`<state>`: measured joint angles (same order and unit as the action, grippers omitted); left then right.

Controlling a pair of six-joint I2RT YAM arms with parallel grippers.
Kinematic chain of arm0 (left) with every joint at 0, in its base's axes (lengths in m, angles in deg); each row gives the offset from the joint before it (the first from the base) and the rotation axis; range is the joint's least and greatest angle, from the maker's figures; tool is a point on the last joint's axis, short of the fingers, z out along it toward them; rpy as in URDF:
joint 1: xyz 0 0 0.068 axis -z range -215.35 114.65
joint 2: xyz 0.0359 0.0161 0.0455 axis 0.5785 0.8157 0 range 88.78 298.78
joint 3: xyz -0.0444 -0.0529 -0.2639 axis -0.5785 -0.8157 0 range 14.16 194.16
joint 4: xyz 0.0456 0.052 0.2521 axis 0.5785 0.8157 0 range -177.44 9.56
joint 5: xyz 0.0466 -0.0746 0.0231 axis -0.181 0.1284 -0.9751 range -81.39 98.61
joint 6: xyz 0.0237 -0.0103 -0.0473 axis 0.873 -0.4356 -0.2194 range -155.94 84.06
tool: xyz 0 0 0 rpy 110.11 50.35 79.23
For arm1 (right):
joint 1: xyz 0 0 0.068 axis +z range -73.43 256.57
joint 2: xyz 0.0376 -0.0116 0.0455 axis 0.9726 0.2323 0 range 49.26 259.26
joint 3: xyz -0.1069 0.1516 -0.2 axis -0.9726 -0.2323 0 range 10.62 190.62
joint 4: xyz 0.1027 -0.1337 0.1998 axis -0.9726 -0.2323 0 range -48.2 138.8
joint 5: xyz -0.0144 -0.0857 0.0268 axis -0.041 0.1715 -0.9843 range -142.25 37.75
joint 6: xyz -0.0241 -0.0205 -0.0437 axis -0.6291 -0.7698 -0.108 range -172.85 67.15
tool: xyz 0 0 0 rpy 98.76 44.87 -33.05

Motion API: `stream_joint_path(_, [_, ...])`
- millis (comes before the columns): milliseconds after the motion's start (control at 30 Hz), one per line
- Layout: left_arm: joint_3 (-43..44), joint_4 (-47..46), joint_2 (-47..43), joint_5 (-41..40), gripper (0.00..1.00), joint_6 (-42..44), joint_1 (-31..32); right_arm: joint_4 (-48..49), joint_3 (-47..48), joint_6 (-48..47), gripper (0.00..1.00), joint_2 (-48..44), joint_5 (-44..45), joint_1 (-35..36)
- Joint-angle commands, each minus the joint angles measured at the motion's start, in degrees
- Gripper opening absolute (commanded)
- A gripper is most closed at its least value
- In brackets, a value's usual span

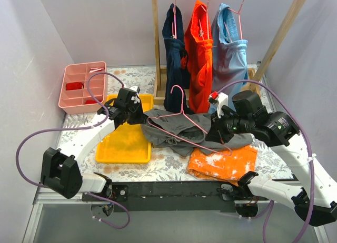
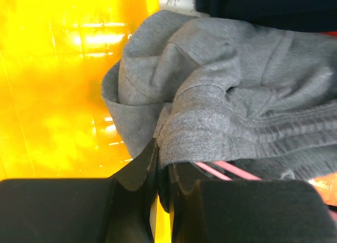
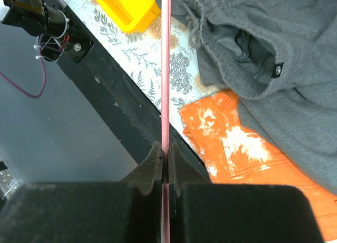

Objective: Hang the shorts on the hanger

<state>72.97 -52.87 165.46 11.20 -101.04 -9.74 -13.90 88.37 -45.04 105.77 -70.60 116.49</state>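
— Shorts [image 1: 185,131]: where are they?
— Crumpled on the table, between the yellow tray [image 1: 122,148] and the orange cloth [image 1: 224,161]. Their left edge reaches the tray's right rim.
— And the left gripper [image 2: 163,160]?
— Clenched on the shorts. The wrist view shows a ribbed grey edge pinched between its fingers, over the tray.
— Hanger [image 1: 182,102]?
— Held up over the shorts, hook pointing toward the rack [image 1: 155,43]. From above, its pink wire runs across the grey fabric. In the left wrist view a stretch of wire shows under a fold.
— Is the right gripper [image 3: 165,152] on it?
— Yes, clamped on the wire. Its wrist camera shows the pink rod running straight out from between the closed fingers. From above, that gripper sits at the shorts' right side, above the orange cloth.
— Are the shorts on the hanger?
— I can't tell whether the wire goes through a leg or only lies against the cloth.
— Anything else?
— Three garments hang on the rack, each on its own hanger.
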Motion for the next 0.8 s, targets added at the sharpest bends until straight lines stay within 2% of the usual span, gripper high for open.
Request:
stream_joint_path(0, [2.5, 1.8, -5.2, 0.6, 0.04, 1.4, 0.5, 5.6, -0.8, 0.8, 0.01, -1.1, 0.3, 1.0])
stream_joint_path(100, [3.2, 3.6, -7.0, -1.9, 0.03, 1.3, 3.3, 6.9, -1.7, 1.7, 0.01, -0.7, 5.4, 3.4])
stream_joint_path(300, [6.5, 9.4, -8.6, -19.0, 0.02, -1.4, 14.4, 13.4, -4.7, 3.3, 0.01, -1.0, 11.7, 9.2])
stream_joint_path(400, [8.3, 12.4, -9.8, -25.0, 0.02, -3.9, 18.7, 19.2, -8.4, 4.8, 0.01, -1.8, 13.0, 11.8])
stream_joint_path(500, [8.2, 12.5, -11.7, -25.5, 0.02, -5.1, 21.1, 26.5, -13.8, 6.2, 0.01, -3.3, 14.6, 13.4])
stream_joint_path(700, [2.3, 6.2, -15.2, -23.7, 0.25, -4.9, 21.2, 42.0, -27.6, 8.4, 0.01, -7.5, 15.2, 14.0])
stream_joint_path(767, [1.1, 3.6, -16.5, -22.5, 0.29, -4.1, 21.2, 48.4, -33.6, 9.1, 0.01, -9.1, 15.0, 14.1])
